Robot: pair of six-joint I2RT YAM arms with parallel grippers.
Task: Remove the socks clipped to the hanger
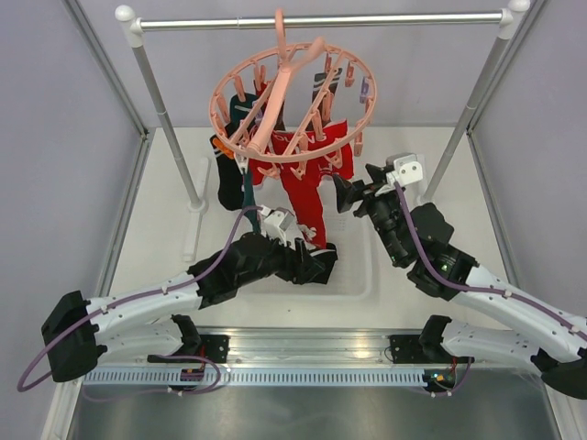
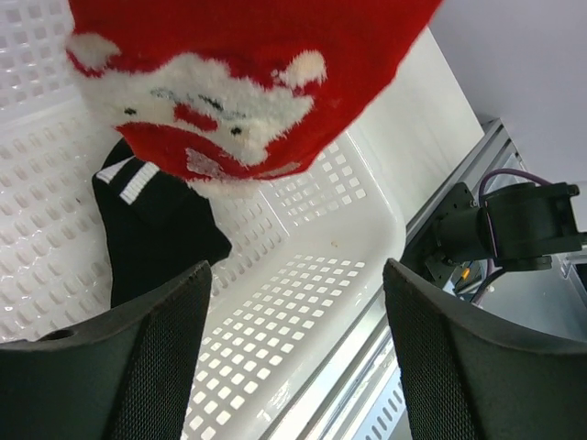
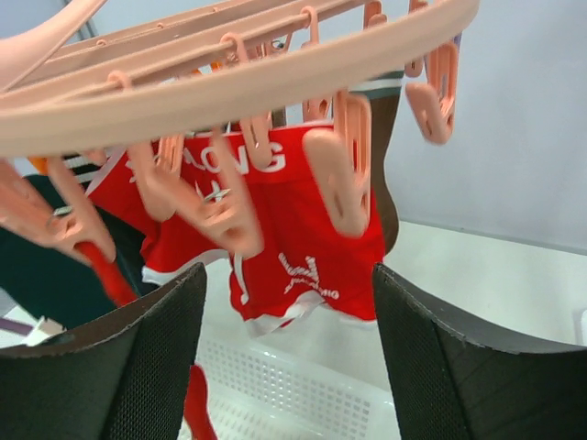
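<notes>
The left tool (image 2: 298, 280) is gaping wide, fingers apart, with the white-marked red sock (image 2: 248, 82) hanging just ahead of it over a white basket (image 2: 321, 293), where a black striped sock (image 2: 156, 229) is lying. The right tool (image 3: 286, 284), likewise spread apart, is hovering under the hanger (image 3: 229, 87), near a lettered red sock (image 3: 303, 229), seemingly not touching it.

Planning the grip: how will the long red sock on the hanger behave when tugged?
Probably floppy: the red sock hangs limp from the hanger. Likely light: small clips hold it. The hanger may swing, hanging by one hook.
</notes>
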